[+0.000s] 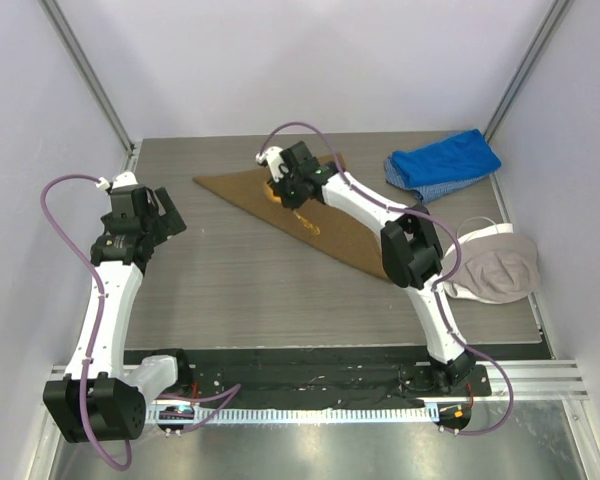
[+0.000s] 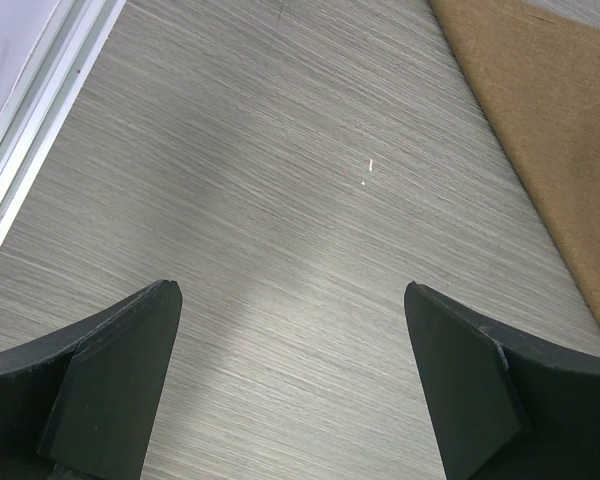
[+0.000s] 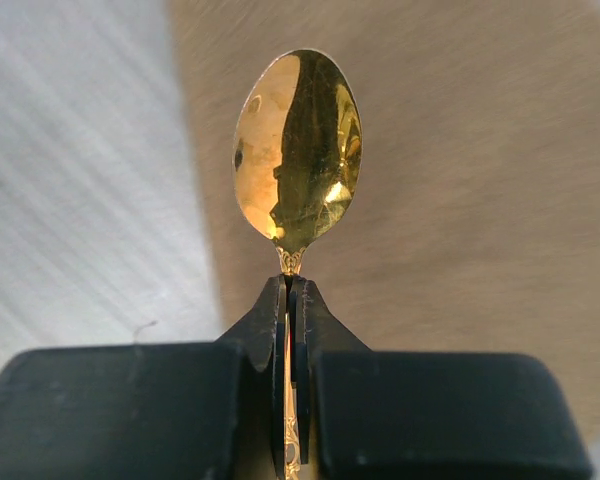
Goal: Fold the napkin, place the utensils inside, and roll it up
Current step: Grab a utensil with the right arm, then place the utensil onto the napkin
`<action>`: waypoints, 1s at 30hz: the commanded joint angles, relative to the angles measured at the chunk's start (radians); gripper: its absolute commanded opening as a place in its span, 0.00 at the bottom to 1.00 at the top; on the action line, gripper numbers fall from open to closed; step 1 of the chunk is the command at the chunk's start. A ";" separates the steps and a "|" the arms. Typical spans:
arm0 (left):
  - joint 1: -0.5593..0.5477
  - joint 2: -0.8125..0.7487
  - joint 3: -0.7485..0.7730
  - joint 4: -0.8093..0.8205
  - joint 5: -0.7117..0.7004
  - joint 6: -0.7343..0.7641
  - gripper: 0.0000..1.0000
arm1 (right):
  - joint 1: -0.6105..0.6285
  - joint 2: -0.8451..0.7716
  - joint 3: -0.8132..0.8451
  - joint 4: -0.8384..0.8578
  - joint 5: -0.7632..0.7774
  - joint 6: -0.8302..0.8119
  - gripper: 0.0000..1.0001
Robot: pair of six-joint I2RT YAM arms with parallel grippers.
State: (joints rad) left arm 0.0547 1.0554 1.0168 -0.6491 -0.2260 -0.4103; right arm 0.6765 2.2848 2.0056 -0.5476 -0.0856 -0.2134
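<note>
The right gripper (image 3: 290, 290) is clenching the gold spoon (image 3: 298, 150) by its handle over the edge of the tan napkin (image 1: 345, 240), upper centre of the overhead frame. At left, the left gripper (image 2: 290, 292) is hanging wide open, holding nothing, above the table (image 1: 260, 300).

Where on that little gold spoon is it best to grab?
Grip the spoon by its thin handle just behind the bowl, approaching from the handle end, as the right gripper does: the handle is narrow, the bowl rounded and glossy, probably slippery.
</note>
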 commanded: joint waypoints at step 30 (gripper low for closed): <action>0.002 0.009 -0.007 0.017 0.010 0.016 1.00 | -0.043 0.160 0.160 -0.046 -0.172 -0.170 0.01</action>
State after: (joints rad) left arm 0.0547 1.0649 1.0088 -0.6487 -0.2241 -0.4099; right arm 0.6308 2.4496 2.1624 -0.6075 -0.2264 -0.3660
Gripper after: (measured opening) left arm 0.996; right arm 0.038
